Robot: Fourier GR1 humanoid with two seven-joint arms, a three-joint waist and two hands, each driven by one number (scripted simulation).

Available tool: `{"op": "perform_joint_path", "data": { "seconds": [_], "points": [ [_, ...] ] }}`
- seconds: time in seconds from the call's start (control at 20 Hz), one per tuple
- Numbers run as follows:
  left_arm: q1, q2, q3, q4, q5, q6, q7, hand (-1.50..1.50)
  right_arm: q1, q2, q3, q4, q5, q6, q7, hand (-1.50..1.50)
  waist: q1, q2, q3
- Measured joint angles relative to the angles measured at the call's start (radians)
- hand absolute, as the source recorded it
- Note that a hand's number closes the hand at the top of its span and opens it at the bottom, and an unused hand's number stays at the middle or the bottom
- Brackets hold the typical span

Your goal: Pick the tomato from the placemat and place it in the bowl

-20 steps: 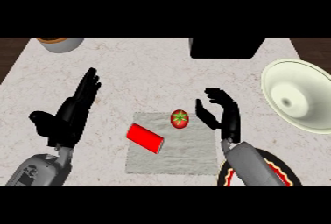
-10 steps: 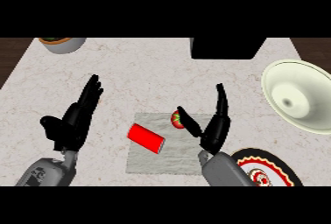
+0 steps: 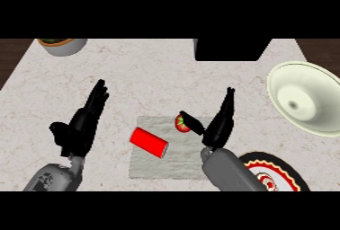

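Head view shows you the tomato (image 3: 179, 123) on the placemat (image 3: 169, 168), the right hand (image 3: 218, 122) beside it, thumb touching, fingers straight, not grasping. Left hand (image 3: 83, 123) rests open. Grasp, lift and carry right to the bowl (image 3: 305, 104) all remain.

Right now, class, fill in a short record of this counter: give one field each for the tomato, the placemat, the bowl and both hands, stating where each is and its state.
tomato: on the placemat's upper right part, partly hidden by the right thumb
placemat: grey, between the forearms; also carries a red block
bowl: cream, at the counter's right edge, nothing in it
right hand: open, fingers straight, beside the tomato, not closed on it
left hand: open, resting left of the placemat
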Motion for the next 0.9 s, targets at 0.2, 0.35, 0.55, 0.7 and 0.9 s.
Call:
{"op": "perform_joint_path", "data": {
  "seconds": [0.2,0.35,0.55,0.7,0.9],
  "points": [
    [0.001,-0.008,0.0,0.014,-0.004,-0.002,-0.007,0.0,-0.066,0.003,0.014,0.067,-0.016,0.043,0.16,-1.5,0.0,-0.001,0.0],
    [-0.015,-0.006,0.004,0.018,-0.006,-0.006,0.004,0.0,-0.127,0.004,0.04,0.122,-0.026,0.084,0.301,-1.5,0.003,-0.001,0.001],
    [-0.014,-0.009,0.012,0.026,-0.006,-0.009,0.0,0.0,-0.202,0.005,0.097,0.161,-0.019,0.149,0.506,-1.5,0.001,-0.004,0.002],
    [-0.019,-0.015,0.02,0.038,-0.006,-0.015,-0.008,0.0,-0.259,0.005,0.158,0.166,0.011,0.19,0.663,-1.5,-0.002,-0.004,0.003],
    [-0.003,-0.027,0.022,0.032,-0.019,-0.012,-0.018,0.0,-0.287,0.005,0.234,0.126,0.102,0.22,0.809,-1.5,-0.009,-0.004,0.005]
  ]
}}
